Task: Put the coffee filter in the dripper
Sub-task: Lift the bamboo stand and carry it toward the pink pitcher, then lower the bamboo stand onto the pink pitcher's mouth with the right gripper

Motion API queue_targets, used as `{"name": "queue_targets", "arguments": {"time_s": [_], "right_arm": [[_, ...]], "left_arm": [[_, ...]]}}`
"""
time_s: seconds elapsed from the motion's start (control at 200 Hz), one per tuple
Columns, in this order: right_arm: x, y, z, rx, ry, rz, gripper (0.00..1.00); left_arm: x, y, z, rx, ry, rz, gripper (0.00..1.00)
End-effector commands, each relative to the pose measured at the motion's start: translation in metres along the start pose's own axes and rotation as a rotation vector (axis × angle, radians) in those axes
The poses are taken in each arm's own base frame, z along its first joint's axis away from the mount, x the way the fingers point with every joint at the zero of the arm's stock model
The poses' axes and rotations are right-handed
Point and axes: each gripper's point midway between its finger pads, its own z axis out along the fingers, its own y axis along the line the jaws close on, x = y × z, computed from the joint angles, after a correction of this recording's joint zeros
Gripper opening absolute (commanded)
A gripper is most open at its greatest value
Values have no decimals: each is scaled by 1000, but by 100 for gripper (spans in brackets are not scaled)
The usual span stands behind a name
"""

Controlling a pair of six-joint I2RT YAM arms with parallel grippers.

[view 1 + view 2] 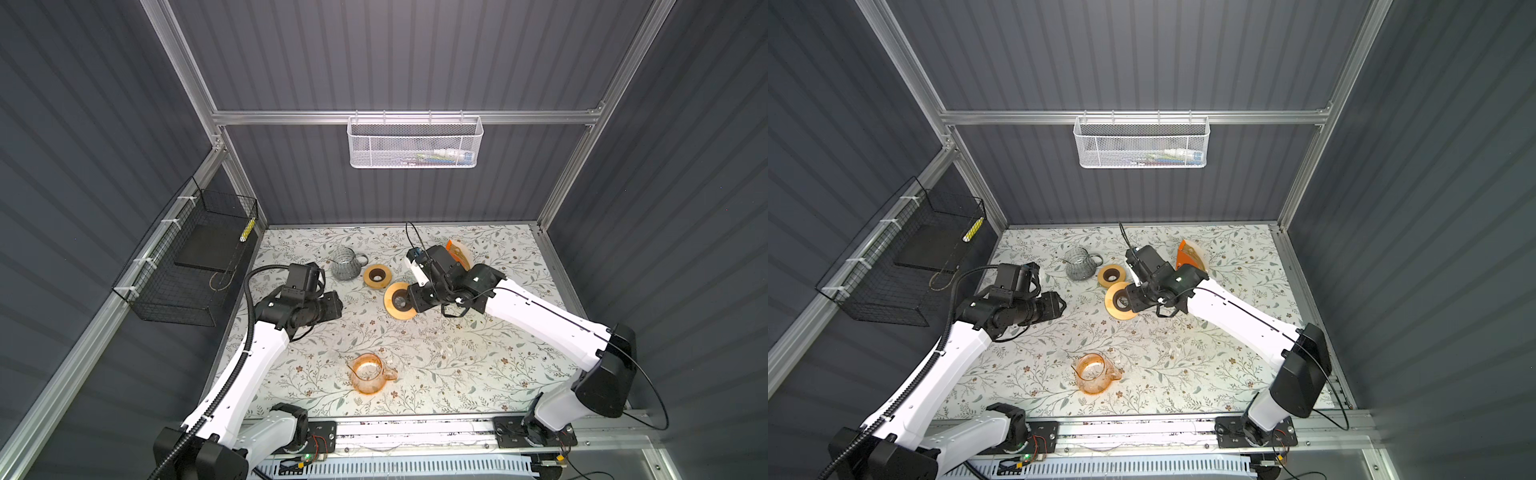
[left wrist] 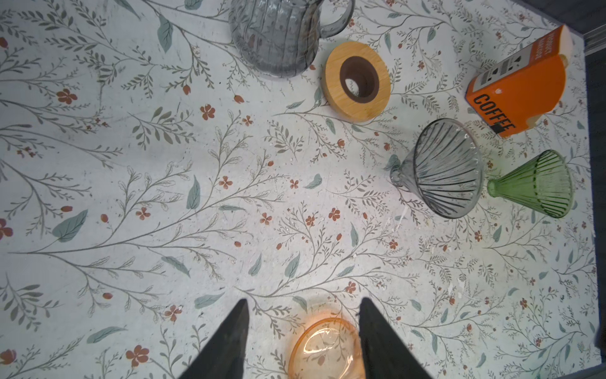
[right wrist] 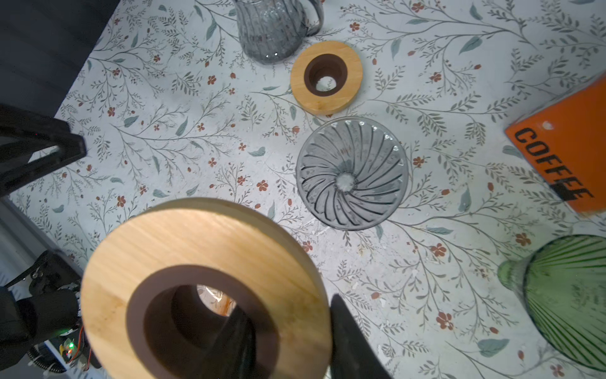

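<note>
Barely begun: the right hand (image 3: pixel 288 328) is clamped on a wooden ring (image 3: pixel 196 249) tilted above the table (image 3: pixel 459 279), the left hand (image 2: pixel 304 302) hangs spread and empty, and the orange filter box (image 3: pixel 564 154) lies near the bare grey dripper (image 3: pixel 352 174).

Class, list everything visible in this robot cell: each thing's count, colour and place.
carafe: one, grey glass, table rear
pitcher: one, amber glass, table front
drippers: two, grey dripper and green dripper, beside coffee box
coffee box: one, orange, rear right
wooden rings: two, tan; loose ring by carafe, held ring in right jaws
mesh basket: one, white, back rail
wire basket: one, black, left wall
left gripper: black, jaws apart, empty
right gripper: black, jaws shut on held ring
</note>
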Motion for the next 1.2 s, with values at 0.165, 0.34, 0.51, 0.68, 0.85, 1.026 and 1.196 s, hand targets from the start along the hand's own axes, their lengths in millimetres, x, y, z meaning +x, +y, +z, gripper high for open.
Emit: {"name": "queue_targets", "arguments": {"time_s": [0.165,0.34,0.51,0.68,0.85,1.026,1.196], "right_arm": [[30,40,0,-55,46,-47,22],[52,69,6,-90,92,-94,22],[70,91,15,-111,143,-129,21],[78,107,23,-120,166,-171,21],[82,115,31,-117,182,-180,21],[90,124,39,-135,210,-184,21],[95,126,46,-134,235,-190,22]], "left_arm": [[15,12,9,-33,-1,-41,54],[12,18,15,-67,-4,-41,54],[6,22,20,-86,-45,-60,54],[-2,25,22,-103,-83,-72,55],[-7,27,23,-117,-109,-71,55],[-10,28,25,-126,-115,-65,56],[-11,29,27,-131,-117,-61,56]]}}
